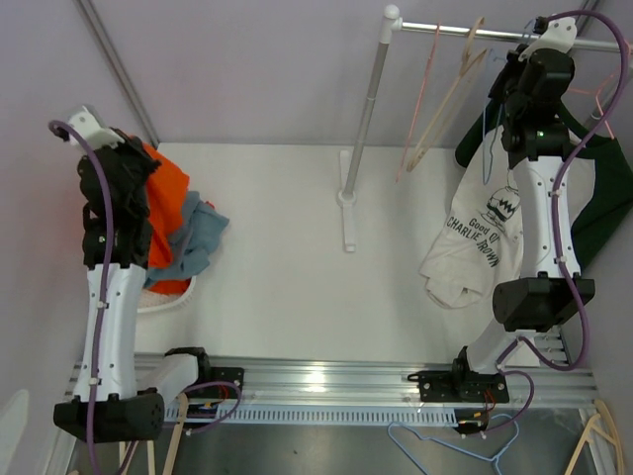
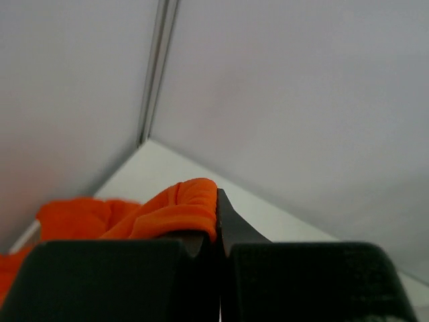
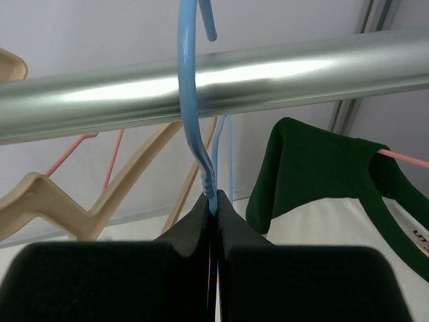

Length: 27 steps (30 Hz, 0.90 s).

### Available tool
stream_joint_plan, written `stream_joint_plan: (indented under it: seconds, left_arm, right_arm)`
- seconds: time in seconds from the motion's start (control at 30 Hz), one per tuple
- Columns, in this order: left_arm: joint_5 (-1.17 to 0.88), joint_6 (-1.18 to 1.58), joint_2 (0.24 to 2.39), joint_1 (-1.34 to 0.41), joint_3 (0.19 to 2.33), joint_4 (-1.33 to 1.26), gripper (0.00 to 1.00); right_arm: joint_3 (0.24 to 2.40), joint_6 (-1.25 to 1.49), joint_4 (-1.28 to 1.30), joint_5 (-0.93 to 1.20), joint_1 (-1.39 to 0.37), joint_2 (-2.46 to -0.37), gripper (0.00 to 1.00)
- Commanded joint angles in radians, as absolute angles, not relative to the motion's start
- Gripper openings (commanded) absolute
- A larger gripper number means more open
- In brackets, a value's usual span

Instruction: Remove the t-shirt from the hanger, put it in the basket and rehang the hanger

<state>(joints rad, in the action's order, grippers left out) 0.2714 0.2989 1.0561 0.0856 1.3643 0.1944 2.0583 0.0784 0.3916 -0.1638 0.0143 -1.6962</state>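
Note:
A white t-shirt (image 1: 475,247) with dark green sleeves and black print hangs at the right, under the silver rail (image 1: 465,32). Its green part shows in the right wrist view (image 3: 315,168), with a pink hanger arm (image 3: 402,158) poking out of it. My right gripper (image 1: 514,71) is raised to the rail and shut on the neck of a blue wire hanger (image 3: 191,114), whose hook sits over the rail (image 3: 301,70). My left gripper (image 1: 143,163) at the far left is shut on an orange garment (image 2: 174,208), held above the basket.
A white basket (image 1: 168,295) at the left holds blue and orange clothes. Beige and pink hangers (image 1: 440,94) hang on the rail. The rack post (image 1: 361,119) stands on its base mid-table. Loose hangers (image 1: 450,445) lie below the arms' mounting rail.

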Motion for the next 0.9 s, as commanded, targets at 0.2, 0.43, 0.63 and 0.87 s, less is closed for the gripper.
stream_joint_plan:
  seconds: [0.2, 0.43, 0.63, 0.87]
  left_arm:
    - [0.301, 0.482, 1.014, 0.031, 1.215, 0.480, 0.06]
    - [0.175, 0.500, 1.035, 0.031, 1.180, 0.514, 1.00]
    - [0.245, 0.440, 1.011, -0.050, 1.287, 0.532, 0.99]
    - [0.469, 0.276, 1.042, -0.215, 1.454, 0.566, 1.00]
  right_arm:
    - [2.062, 0.084, 0.357, -0.133, 0.018, -1.672, 0.13]
    - [2.063, 0.075, 0.367, -0.166, 0.020, -1.651, 0.31]
    - [2.151, 0.093, 0.534, -0.126, 0.058, -1.623, 0.43]
    - [2.045, 0.077, 0.612, -0.077, 0.095, -1.453, 0.73]
